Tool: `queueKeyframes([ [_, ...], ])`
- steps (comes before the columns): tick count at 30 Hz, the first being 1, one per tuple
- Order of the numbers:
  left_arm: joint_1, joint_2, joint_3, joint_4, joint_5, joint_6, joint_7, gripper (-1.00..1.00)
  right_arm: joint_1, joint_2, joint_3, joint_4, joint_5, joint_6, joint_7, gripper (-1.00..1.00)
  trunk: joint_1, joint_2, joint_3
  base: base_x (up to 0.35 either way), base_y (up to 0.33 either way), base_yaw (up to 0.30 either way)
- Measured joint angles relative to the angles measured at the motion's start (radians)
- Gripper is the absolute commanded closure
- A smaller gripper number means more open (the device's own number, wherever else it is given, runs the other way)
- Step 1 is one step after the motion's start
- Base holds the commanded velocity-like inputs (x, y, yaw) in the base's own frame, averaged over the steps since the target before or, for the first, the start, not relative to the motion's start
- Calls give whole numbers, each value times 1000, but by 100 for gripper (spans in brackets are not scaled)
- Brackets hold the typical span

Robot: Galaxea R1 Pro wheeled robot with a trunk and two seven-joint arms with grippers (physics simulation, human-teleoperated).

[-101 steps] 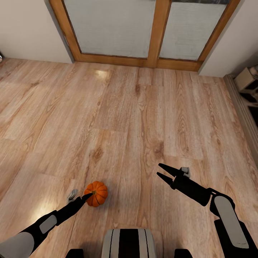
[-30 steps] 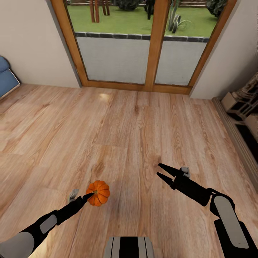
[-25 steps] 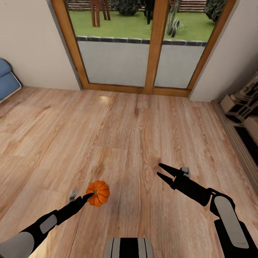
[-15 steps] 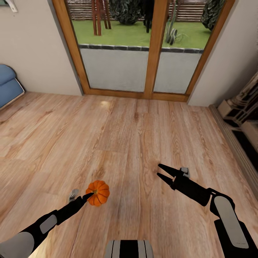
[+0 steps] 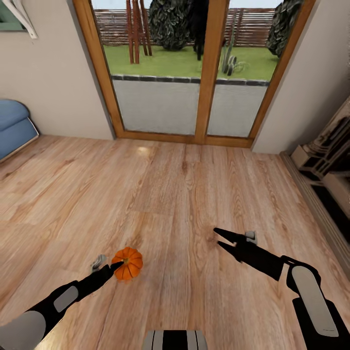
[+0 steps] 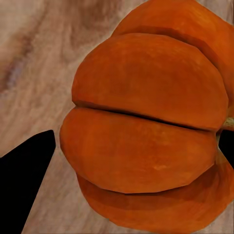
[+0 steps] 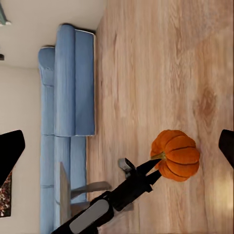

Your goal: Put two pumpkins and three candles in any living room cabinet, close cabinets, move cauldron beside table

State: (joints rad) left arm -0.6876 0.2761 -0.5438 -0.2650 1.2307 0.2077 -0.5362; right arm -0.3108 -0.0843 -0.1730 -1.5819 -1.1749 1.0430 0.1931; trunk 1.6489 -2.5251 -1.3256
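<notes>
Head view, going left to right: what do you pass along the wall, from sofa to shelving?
Blue sofa → glazed wooden doors → shelving unit.

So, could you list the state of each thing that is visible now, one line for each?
pumpkin: held between the left gripper's fingers, above the wooden floor.
left gripper: shut on the pumpkin.
right gripper: open, holding nothing.
glass doors: closed, garden visible behind them.
blue sofa: standing against the wall, nothing on its visible part.
</notes>
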Motion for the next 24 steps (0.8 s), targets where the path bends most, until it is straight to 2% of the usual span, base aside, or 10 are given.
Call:
queueKeyframes([
  [4, -2, 48, 9, -132, 2, 4, 131, 100, 0, 0, 0, -1, 0, 0, -80, -100, -2, 1, 16, 0, 0, 0],
  [6, -2, 69, 7, -244, 3, 7, 241, 100, 0, 0, 0, -2, 1, 0, -108, -100, -3, 1, 23, 0, 0, 0],
  [8, -1, 78, 4, -322, -4, 10, 321, 100, 0, 0, 1, -2, 2, 0, -117, -100, -4, 2, 31, 0, 0, 0],
  [9, 0, 83, 3, -417, -6, 17, 433, 100, 0, 0, 2, -2, 4, 0, -123, -100, -4, 2, 35, 0, 0, 0],
  [11, 0, 85, 1, -461, -7, 21, 494, 100, -1, 0, 2, -1, 6, 0, -135, -100, -5, 3, 43, 0, 0, 0],
  [13, -1, 85, -2, -475, -5, 22, 516, 100, -2, 0, 7, -2, 10, 0, -161, -100, -6, 3, 50, 0, 0, 0],
  [17, -4, 86, -4, -486, -7, 23, 534, 100, -8, 1, 49, -1, 31, 0, -279, -100, -8, 4, 66, 0, 0, 0],
  [20, -4, 86, -4, -508, -8, 23, 538, 100, -14, 8, 131, 0, 80, 1, -452, -100, -9, 5, 77, 0, 0, 0],
  [22, -2, 87, -5, -540, -42, 29, 546, 100, -16, 13, 183, 0, 101, 3, -541, -100, -10, 5, 85, 0, 0, 0],
  [24, -1, 85, -1, -587, -101, 64, 577, 100, -17, 15, 222, 0, 113, 3, -608, -100, -11, 6, 93, 0, 0, 0],
])
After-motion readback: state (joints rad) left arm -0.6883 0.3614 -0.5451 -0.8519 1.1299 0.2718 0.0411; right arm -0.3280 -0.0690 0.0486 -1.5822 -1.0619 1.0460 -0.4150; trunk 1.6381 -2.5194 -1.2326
